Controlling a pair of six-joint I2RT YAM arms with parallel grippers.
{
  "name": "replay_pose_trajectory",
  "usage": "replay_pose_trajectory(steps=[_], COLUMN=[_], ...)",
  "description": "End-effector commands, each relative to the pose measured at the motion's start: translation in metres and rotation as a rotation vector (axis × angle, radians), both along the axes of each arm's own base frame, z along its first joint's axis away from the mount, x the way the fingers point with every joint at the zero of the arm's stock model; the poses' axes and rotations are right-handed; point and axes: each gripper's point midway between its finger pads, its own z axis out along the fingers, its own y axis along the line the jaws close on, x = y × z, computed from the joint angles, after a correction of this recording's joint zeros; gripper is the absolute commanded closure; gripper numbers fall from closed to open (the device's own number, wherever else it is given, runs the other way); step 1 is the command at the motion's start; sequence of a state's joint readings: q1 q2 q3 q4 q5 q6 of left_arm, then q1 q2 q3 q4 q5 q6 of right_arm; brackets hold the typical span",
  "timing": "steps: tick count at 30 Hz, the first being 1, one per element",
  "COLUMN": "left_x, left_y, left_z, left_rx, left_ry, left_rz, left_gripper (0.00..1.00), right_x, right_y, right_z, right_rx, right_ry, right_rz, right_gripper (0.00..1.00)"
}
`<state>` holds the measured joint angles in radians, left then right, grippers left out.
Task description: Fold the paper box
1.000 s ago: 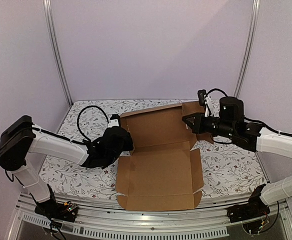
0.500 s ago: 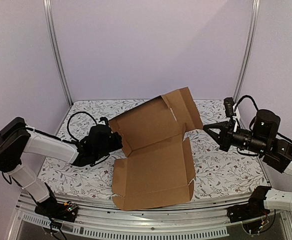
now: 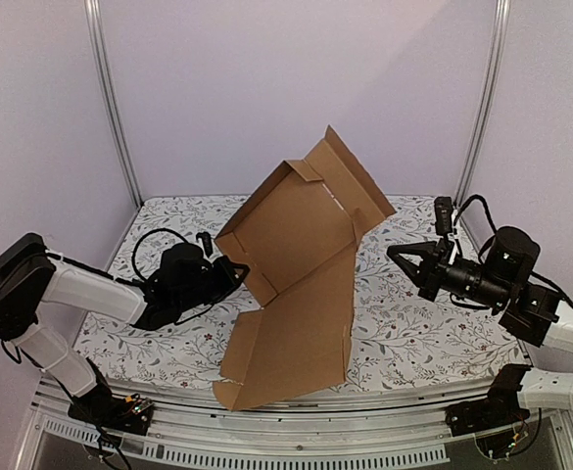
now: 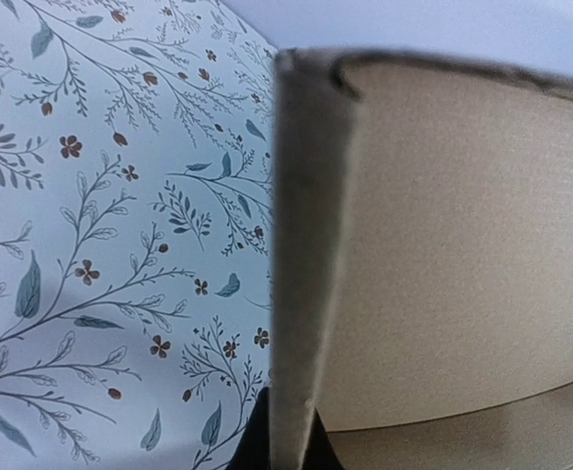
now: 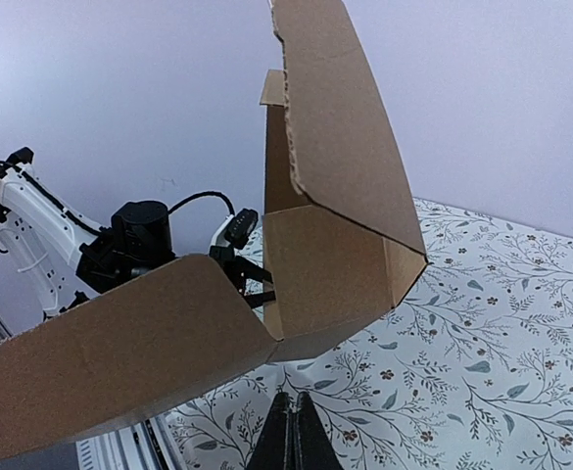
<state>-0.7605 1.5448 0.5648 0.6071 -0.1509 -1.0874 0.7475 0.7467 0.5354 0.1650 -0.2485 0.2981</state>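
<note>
The paper box point(image 3: 301, 230) has tipped up, so folding has begun. The left gripper point(image 3: 233, 270) pinches its side flap; the right gripper point(image 3: 397, 253), closed and empty, has backed off.

My right claw point(image 5: 288, 431) sits at the bottom edge, its fingers pressed together with nothing between them, apart from the box point(image 5: 335, 147). The box stands tilted up off the table point(image 5: 482, 323), one brown panel rising high and another stretching low to the left. Behind it the left arm point(image 5: 41, 230) reaches in, and the left claw point(image 5: 257, 284) meets the cardboard's far edge.
</note>
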Motion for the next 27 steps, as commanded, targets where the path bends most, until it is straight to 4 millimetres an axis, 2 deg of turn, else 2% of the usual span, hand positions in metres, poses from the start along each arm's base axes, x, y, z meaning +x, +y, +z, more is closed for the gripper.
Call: replay_pose_trajectory(steps=[1, 7, 15, 22, 27], left_x=[-0.002, -0.004, -0.006, -0.006, -0.005], left_y=[-0.01, -0.014, -0.02, -0.026, -0.028], left_z=[0.016, 0.018, 0.021, 0.026, 0.031], left_rx=[-0.113, -0.129, -0.124, -0.121, -0.102], left_ry=[-0.01, -0.009, -0.023, -0.04, -0.056], left_rz=[-0.046, -0.07, -0.105, -0.128, -0.137], left_gripper=[1.0, 1.0, 1.0, 1.0, 1.0], right_x=[0.001, 0.012, 0.028, 0.039, 0.043], right_y=[0.016, 0.037, 0.046, 0.062, 0.069], right_z=[0.037, 0.049, 0.06, 0.053, 0.034], right_rx=[0.113, 0.137, 0.169, 0.155, 0.108], right_ry=[-0.07, -0.096, -0.094, -0.063, -0.012], right_rz=[0.035, 0.03, -0.026, -0.034, -0.032], right_gripper=[1.0, 1.0, 1.0, 1.0, 1.0])
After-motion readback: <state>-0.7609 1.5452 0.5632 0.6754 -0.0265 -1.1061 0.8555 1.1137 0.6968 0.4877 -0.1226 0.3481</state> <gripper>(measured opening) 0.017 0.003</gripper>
